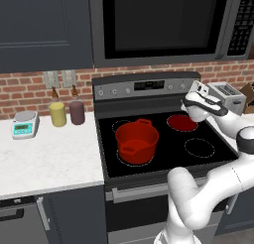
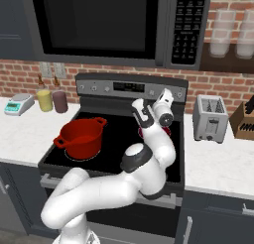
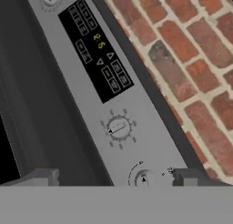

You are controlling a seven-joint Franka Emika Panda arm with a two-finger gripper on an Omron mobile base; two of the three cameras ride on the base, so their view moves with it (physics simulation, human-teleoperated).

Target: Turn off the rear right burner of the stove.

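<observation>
The stove [image 1: 163,158] has a black glass top and a steel back panel [image 3: 136,141]. Its rear right burner [image 1: 181,122] glows as a red disc; in the right base view the arm hides most of this burner [image 2: 167,132]. My gripper [image 1: 194,90] [image 2: 167,95] hovers above that burner, close to the panel's right end. It is open with nothing held. In the hand view the gripper [image 3: 116,177] has its fingertips [image 3: 43,176] wide apart. A small knob [image 3: 143,178] shows between them, a second knob [image 3: 118,127] farther along, then the digital display [image 3: 95,48].
A red pot [image 1: 137,140] with two handles sits on the front left ring. A black microwave [image 1: 158,20] hangs over the stove. A toaster [image 2: 210,118] and a knife block [image 2: 245,121] stand on the right counter. Two jars [image 1: 58,113] and a scale [image 1: 26,124] stand on the left.
</observation>
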